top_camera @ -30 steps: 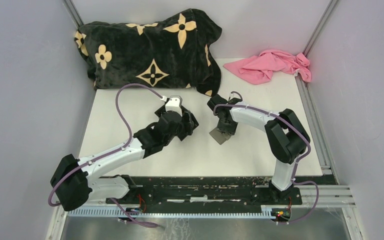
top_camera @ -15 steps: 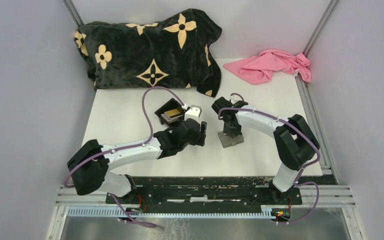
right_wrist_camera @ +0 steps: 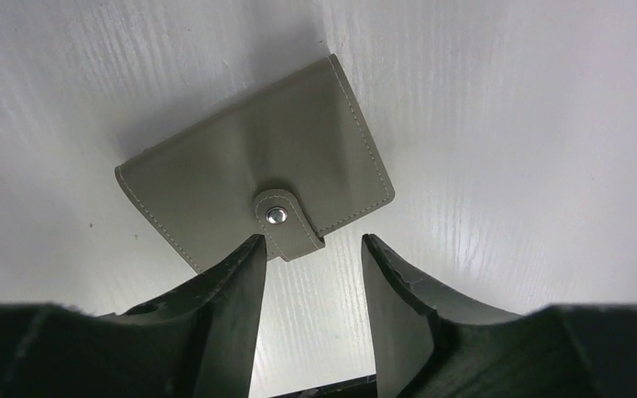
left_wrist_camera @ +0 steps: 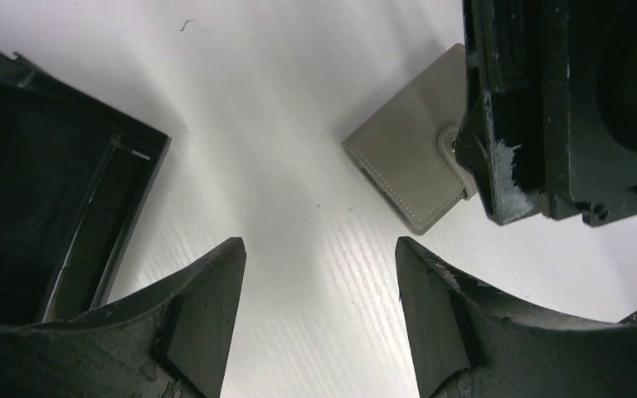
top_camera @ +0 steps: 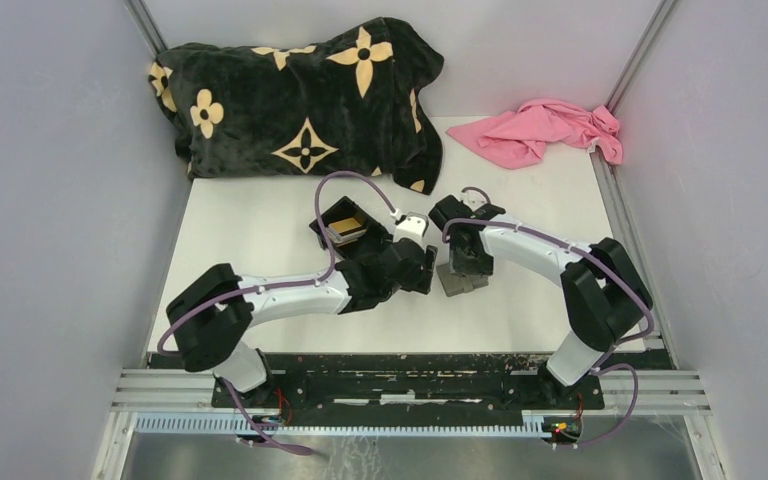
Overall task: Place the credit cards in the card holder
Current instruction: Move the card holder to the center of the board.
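The card holder (right_wrist_camera: 249, 182) is a closed grey wallet with a snapped clasp tab, lying flat on the white table (top_camera: 260, 250). My right gripper (right_wrist_camera: 311, 245) hovers just above its tab edge, open, with nothing between the fingers. From above, the card holder (top_camera: 459, 284) shows just below the right gripper (top_camera: 468, 264). My left gripper (left_wrist_camera: 319, 249) is open over bare table, with the card holder (left_wrist_camera: 406, 157) ahead to its right. From above, the left gripper (top_camera: 427, 274) is just left of the wallet. The credit cards (top_camera: 345, 229), a gold one on top, sit in a black box (top_camera: 326, 222).
The black box (left_wrist_camera: 50, 215) lies close on the left gripper's left side. The right gripper's body (left_wrist_camera: 564, 108) looms at the left wrist view's upper right. A black flowered blanket (top_camera: 300, 95) and a pink cloth (top_camera: 545, 130) lie at the back.
The left arm has swung right, away from the black box and up beside the wallet. The wallet has gone from tilted under the right gripper to lying flat slightly further right.
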`<state>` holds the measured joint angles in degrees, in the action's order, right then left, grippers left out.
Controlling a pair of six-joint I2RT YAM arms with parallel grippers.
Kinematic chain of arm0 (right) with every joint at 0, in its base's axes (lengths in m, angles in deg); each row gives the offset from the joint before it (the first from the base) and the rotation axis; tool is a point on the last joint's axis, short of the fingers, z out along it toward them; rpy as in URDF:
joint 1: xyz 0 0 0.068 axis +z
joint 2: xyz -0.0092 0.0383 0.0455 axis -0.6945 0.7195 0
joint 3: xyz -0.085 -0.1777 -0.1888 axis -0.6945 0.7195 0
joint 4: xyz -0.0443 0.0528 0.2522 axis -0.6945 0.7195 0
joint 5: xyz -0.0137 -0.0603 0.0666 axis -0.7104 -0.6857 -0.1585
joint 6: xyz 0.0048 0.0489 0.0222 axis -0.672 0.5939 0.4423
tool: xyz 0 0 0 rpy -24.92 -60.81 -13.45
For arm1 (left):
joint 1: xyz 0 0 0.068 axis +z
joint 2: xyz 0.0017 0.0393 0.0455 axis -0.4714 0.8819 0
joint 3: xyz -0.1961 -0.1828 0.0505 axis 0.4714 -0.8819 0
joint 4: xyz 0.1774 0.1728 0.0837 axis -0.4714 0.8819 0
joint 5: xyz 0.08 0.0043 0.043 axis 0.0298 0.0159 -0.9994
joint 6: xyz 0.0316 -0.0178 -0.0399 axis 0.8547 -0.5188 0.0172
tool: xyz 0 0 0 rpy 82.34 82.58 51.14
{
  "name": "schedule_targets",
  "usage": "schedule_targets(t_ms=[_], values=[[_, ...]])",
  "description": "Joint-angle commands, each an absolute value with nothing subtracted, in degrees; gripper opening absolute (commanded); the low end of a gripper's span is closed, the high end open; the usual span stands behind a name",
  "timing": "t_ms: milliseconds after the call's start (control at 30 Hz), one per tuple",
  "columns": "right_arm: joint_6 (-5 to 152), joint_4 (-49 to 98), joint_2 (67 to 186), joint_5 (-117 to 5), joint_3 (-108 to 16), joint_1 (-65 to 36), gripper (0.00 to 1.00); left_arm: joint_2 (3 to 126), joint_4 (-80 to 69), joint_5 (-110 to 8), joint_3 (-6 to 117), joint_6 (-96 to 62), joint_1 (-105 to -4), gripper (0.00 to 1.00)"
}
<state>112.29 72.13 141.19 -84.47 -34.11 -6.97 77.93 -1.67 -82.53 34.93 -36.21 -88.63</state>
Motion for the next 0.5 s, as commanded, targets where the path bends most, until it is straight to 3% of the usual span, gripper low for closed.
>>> schedule_targets(t_ms=[0,133,333,467], values=[[111.4,73.6,138.1,-85.2,-36.1,-7.1,0.54,80.8,-5.1,-81.6,39.1,-36.0,-88.9,0.74],[114.0,73.5,133.8,-85.5,-32.6,-7.1,0.51,82.4,-6.3,-81.6,39.6,-35.0,-88.9,0.74],[117.5,73.2,129.7,-86.2,-26.7,-7.1,0.36,84.9,-7.8,-82.5,41.4,-31.5,-88.8,0.73],[119.0,73.1,130.5,-86.1,-25.4,-7.1,0.3,87.9,-8.3,-82.2,43.7,-29.9,-88.5,0.73]])
